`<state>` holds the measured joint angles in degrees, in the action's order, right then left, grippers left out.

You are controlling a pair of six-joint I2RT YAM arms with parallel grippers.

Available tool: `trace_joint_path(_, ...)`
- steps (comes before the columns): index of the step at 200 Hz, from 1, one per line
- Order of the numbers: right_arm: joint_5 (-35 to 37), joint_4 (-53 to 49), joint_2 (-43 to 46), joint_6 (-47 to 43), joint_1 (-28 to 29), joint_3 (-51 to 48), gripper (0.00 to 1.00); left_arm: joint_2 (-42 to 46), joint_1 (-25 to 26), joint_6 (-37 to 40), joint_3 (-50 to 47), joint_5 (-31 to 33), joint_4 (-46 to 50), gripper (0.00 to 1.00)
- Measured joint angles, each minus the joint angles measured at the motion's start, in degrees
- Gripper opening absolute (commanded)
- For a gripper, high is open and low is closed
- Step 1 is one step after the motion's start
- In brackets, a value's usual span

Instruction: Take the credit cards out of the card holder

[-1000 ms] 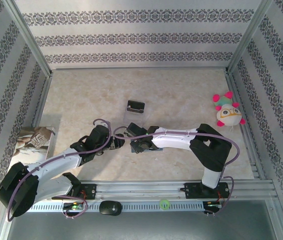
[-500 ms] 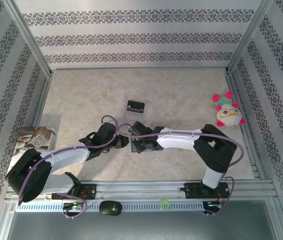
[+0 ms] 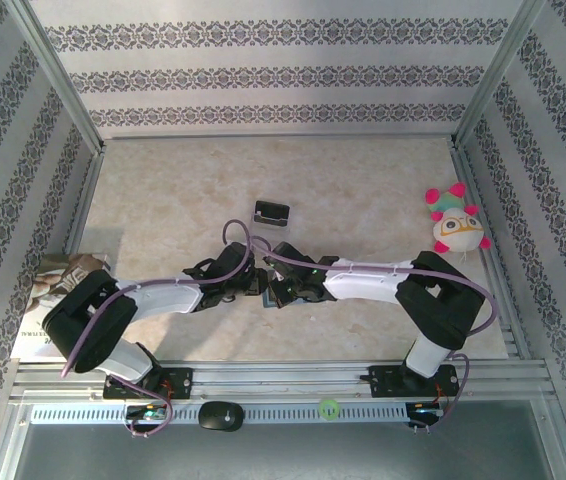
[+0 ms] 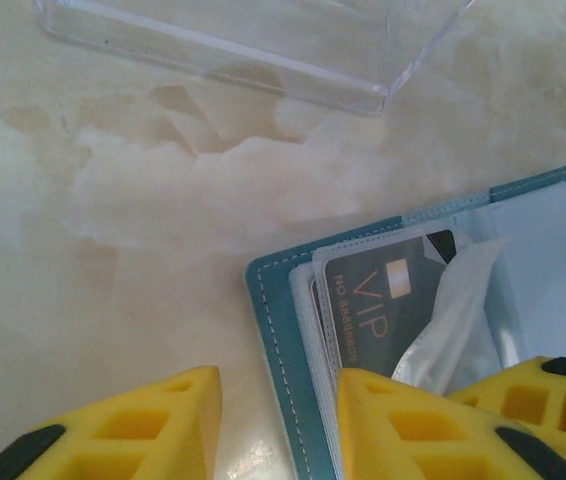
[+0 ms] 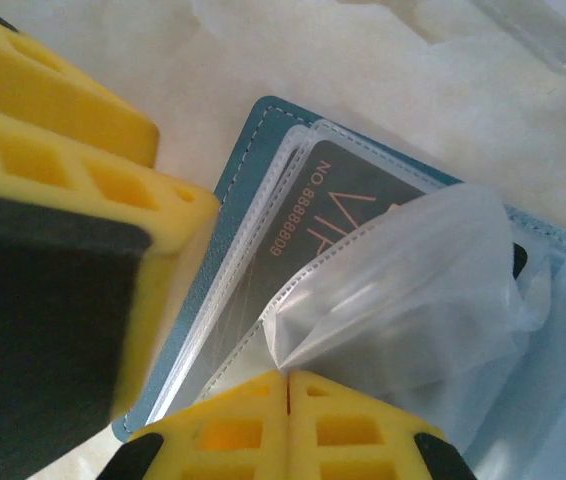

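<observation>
Right wrist: right claw (image 5: 288, 385) clamps the clear sleeve (image 5: 413, 290), baring the VIP card (image 5: 343, 215); left claw (image 4: 275, 400), apart, straddles the edge of the card holder (image 4: 273, 330) and should next pinch that card.

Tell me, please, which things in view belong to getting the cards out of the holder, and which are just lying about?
For the job:
- card holder, lying open
- VIP card in its pocket
- clear sleeve
- left gripper
- right gripper

Lying about:
- clear plastic stand
- plush toy
- printed paper at the table's left edge
</observation>
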<state>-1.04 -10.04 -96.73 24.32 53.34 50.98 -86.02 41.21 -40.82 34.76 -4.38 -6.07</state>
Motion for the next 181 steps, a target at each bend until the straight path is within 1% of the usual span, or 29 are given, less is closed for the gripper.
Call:
trace_joint_path(25,-0.42,1.62,0.66,1.05,0.00,-1.20,0.00,-1.38,0.52,-0.02,-0.02,-0.22,-0.70,0.29)
trace_joint_path(59,-0.87,3.19,0.70,1.99,0.00,-1.77,0.00,-2.78,1.11,-0.66,-0.02,-0.31,-1.86,0.31)
trace_joint_path(77,-1.01,3.52,0.76,2.60,0.00,-1.90,0.00,-3.06,1.11,-1.09,-0.02,-0.07,-2.12,0.25)
trace_joint_path(92,-0.98,3.91,1.18,2.97,0.00,-2.16,0.00,-3.37,1.18,-1.31,-0.02,0.13,-2.21,0.22)
trace_joint_path(127,-0.07,4.39,3.39,4.50,0.00,-3.85,0.02,-3.72,1.18,-1.51,-0.02,0.52,-2.21,0.20)
trace_joint_path(158,2.12,4.63,5.53,7.04,-0.94,-6.08,0.09,-3.78,1.18,-1.66,-0.02,0.57,-2.25,0.18)
trace_joint_path(168,3.23,4.09,6.10,8.09,-1.42,-6.51,0.15,-3.78,1.18,-1.68,-0.04,0.61,-2.27,0.18)
trace_joint_path(181,5.01,3.10,6.84,9.75,-1.97,-6.88,0.27,-3.78,1.18,-1.68,-0.17,0.70,-2.43,0.18)
